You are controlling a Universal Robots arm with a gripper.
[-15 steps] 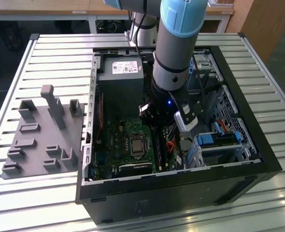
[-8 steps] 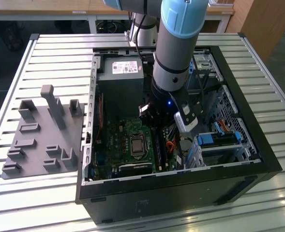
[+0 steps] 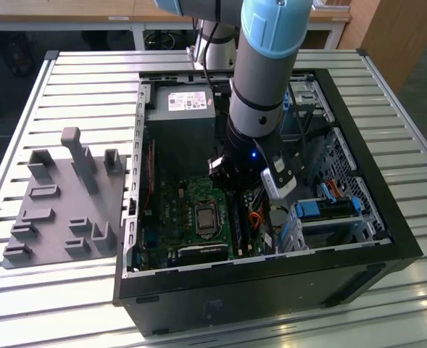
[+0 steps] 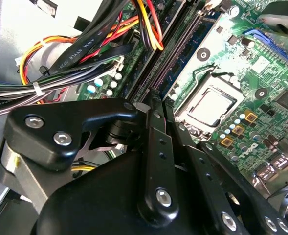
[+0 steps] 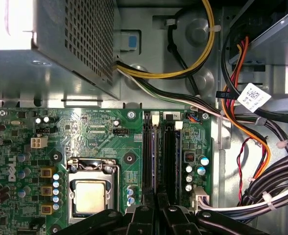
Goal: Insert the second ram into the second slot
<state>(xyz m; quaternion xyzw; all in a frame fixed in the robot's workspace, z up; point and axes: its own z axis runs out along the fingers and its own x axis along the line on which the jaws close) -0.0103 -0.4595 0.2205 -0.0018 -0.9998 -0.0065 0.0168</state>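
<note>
Now, exterior view: my claw (image 3: 231,181) is down inside the computer case (image 3: 271,270), over the green board (image 3: 175,210). Second wrist view: my fingers are drawn together, tips at the slot line; the blue ram (image 4: 185,51) stands on edge in a slot just ahead; loose cables (image 4: 144,27) hang close. Risk: a cable snags as I move. First wrist view: ram (image 5: 155,156) sits beside a dark slot (image 5: 170,156). I cannot tell its depth. Risk: off-centre pressure tilts it, half seated.

Grey arm (image 3: 260,87) with light-blue joint cap; black pincer (image 4: 156,110) links, silver screws
</note>
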